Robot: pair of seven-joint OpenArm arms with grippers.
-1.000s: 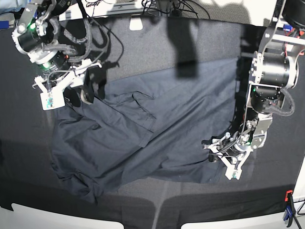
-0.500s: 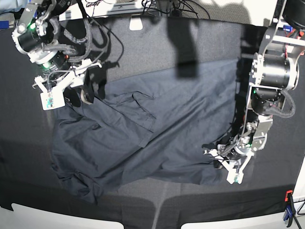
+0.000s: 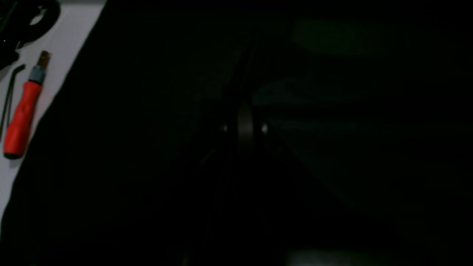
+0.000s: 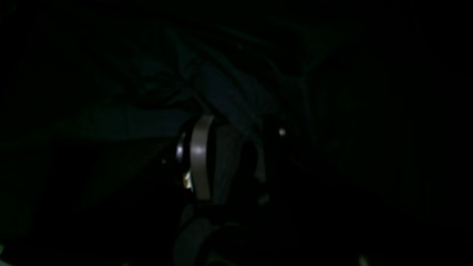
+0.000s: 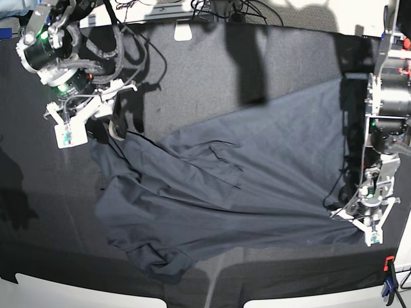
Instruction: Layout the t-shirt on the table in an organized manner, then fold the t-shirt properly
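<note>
Against the earlier base frames, the left gripper (image 5: 359, 221) has moved outward toward the table's (image 5: 192, 64) right side and dragged the t-shirt's (image 5: 225, 186) corner with it; the fabric now stretches further right and its far left edge has drawn in; the left gripper is clenched on the t-shirt's lower right corner; the right gripper (image 5: 106, 125) sits where it was above the shirt's upper left corner, its jaws partly apart and clear of the cloth, as the dim right wrist view (image 4: 221, 159) suggests; the t-shirt lies across the middle of the table, long axis running left to right, tilted down at the left, still wrinkled and bunched at the lower left.
</note>
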